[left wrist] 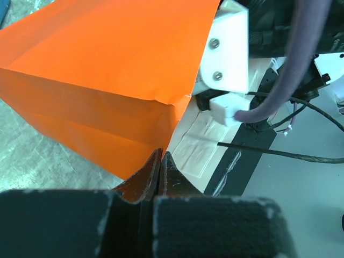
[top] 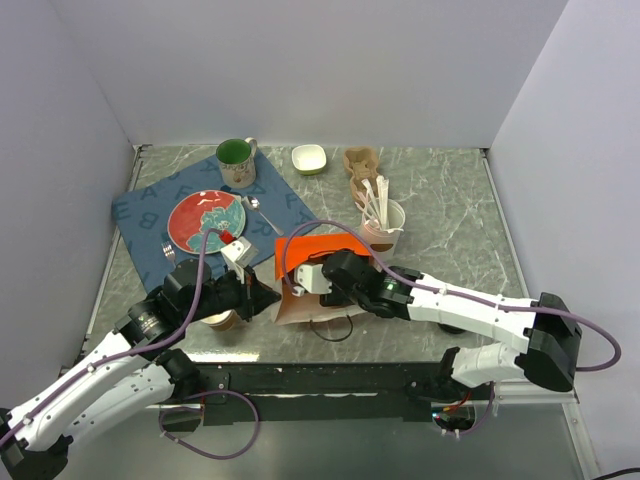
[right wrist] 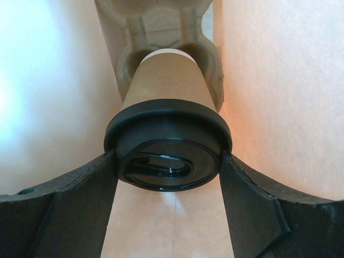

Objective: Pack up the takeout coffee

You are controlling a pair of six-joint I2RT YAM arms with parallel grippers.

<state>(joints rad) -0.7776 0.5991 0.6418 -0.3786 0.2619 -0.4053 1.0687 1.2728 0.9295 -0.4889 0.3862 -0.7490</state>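
The takeout coffee [right wrist: 165,88], a brown paper cup with a black lid [right wrist: 167,134], lies inside the orange paper bag [top: 322,246]. Its base sits in a moulded pulp cup carrier [right wrist: 161,24]. My right gripper [right wrist: 167,164] reaches into the bag, with both fingers [right wrist: 80,199] pressed on the sides of the lid. In the top view the cup is hidden by the bag and the right wrist [top: 345,272]. My left gripper [left wrist: 161,157] is shut, pinching the bag's edge [left wrist: 171,115] at the bag's left side [top: 268,296].
A lidless tan cup [top: 222,320] stands under my left arm. A cup of stirrers [top: 384,222] and a second pulp carrier [top: 361,162] stand behind the bag. A red plate [top: 205,220], green mug [top: 236,158] and white bowl [top: 309,158] are at the back left.
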